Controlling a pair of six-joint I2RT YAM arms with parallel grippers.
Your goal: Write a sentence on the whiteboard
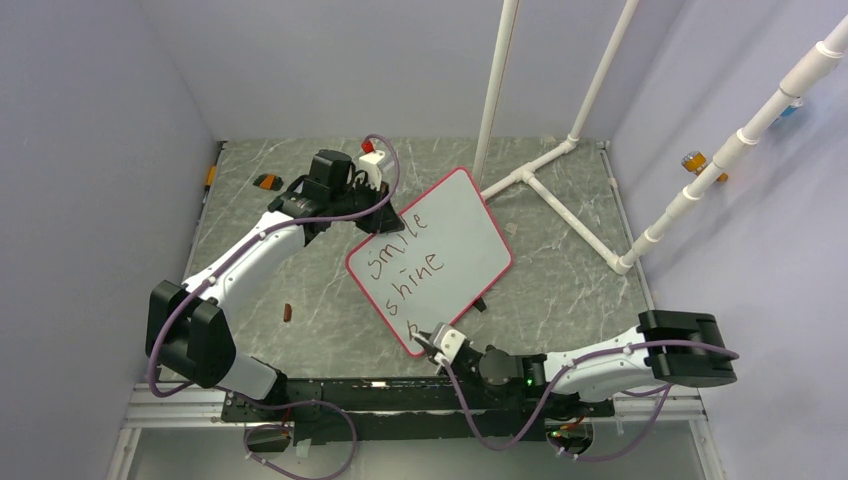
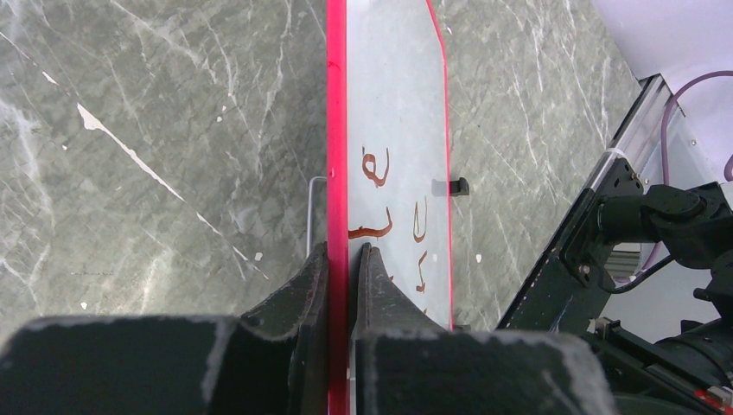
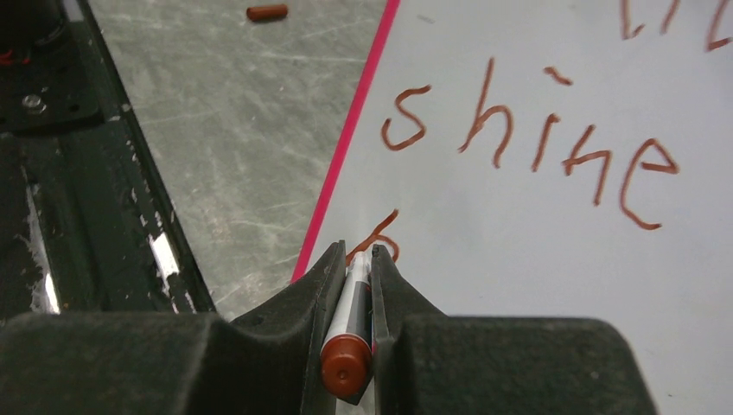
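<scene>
The whiteboard (image 1: 450, 240) lies tilted on the table, white with a red-pink rim, and bears the sentence (image 1: 405, 265) in reddish-brown marker: "smile", "shine" and one letter of a third line. My left gripper (image 1: 385, 215) is shut on the board's far left edge (image 2: 337, 173). My right gripper (image 1: 432, 340) is shut on a brown-ended marker (image 3: 347, 328). Its tip rests on the board (image 3: 519, 216) at the "b"-like stroke (image 3: 380, 242) below "shine" (image 3: 527, 147).
A brown marker cap (image 1: 288, 313) lies on the table left of the board, also in the right wrist view (image 3: 266, 12). White PVC pipes (image 1: 560, 190) stand behind and right of the board. A small orange-black object (image 1: 268, 181) lies at back left. A black clip (image 2: 461, 186) sits on the board's edge.
</scene>
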